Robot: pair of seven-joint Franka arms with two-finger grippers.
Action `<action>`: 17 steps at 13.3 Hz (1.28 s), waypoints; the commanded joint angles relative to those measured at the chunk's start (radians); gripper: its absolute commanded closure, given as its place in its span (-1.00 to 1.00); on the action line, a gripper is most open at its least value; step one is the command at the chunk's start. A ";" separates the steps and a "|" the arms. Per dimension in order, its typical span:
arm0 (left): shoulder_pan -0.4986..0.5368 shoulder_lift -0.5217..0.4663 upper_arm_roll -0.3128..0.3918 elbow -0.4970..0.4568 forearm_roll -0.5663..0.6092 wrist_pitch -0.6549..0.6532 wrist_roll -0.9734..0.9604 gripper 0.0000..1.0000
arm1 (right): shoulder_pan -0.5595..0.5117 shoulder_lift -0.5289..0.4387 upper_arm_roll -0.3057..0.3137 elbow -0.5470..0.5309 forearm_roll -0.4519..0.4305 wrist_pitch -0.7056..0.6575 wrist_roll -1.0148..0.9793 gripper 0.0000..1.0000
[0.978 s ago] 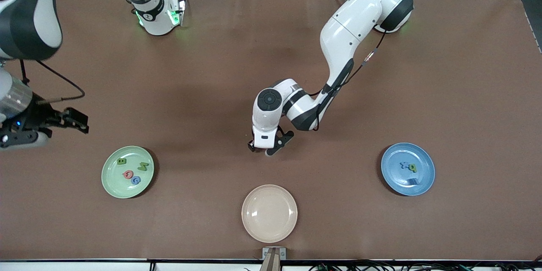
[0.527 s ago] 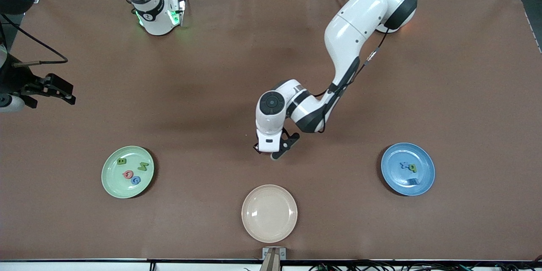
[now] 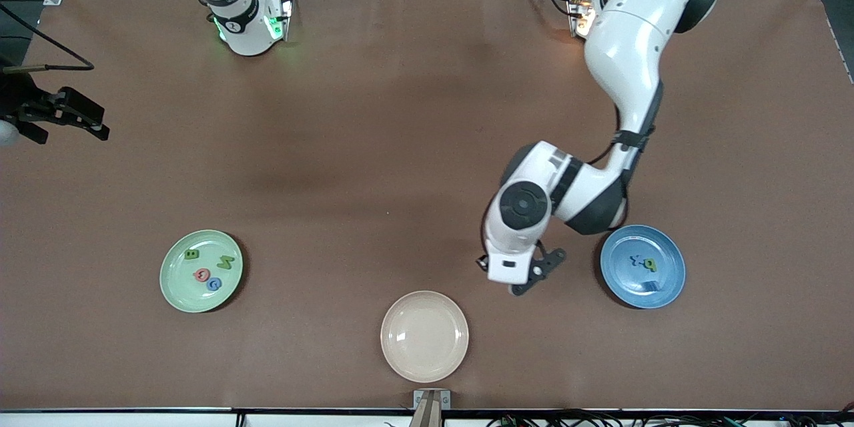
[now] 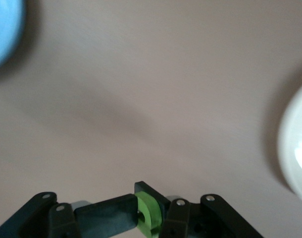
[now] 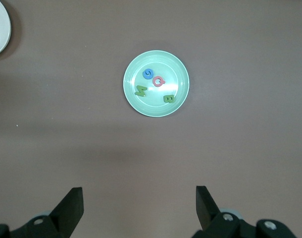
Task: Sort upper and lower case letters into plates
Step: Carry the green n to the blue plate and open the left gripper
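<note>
While clamped, green letter (image 4: 148,218) fills left gripper (image 4: 152,220).

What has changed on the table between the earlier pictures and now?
The left pincer, shut on a green letter, moved from the table beyond the cream plate toward the blue plate. The right pincer, open, drew back toward its base. The plates and the letters on them, including the mint plate, stayed put.

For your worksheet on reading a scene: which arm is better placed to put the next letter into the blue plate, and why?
The left. Its claw is shut on a green letter and hangs beside the blue plate. The right claw is open, empty, and waits at the table's other end.
</note>
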 commanded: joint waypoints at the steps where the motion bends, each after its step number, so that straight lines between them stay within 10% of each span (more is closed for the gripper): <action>1: 0.085 -0.076 -0.004 -0.083 0.003 -0.102 0.175 0.99 | -0.009 -0.030 0.009 -0.014 0.013 -0.014 0.016 -1.00; 9: 0.401 -0.105 -0.007 -0.301 0.003 0.037 0.559 0.81 | -0.016 0.003 0.005 0.090 -0.003 -0.066 0.004 -1.00; 12: 0.406 -0.108 -0.007 -0.308 0.003 0.051 0.561 -0.97 | -0.018 0.013 0.003 0.092 -0.003 -0.043 0.011 -1.00; 17: 0.407 -0.327 -0.033 -0.298 -0.013 -0.029 0.728 -1.00 | -0.021 0.013 0.003 0.094 -0.002 -0.003 0.013 -1.00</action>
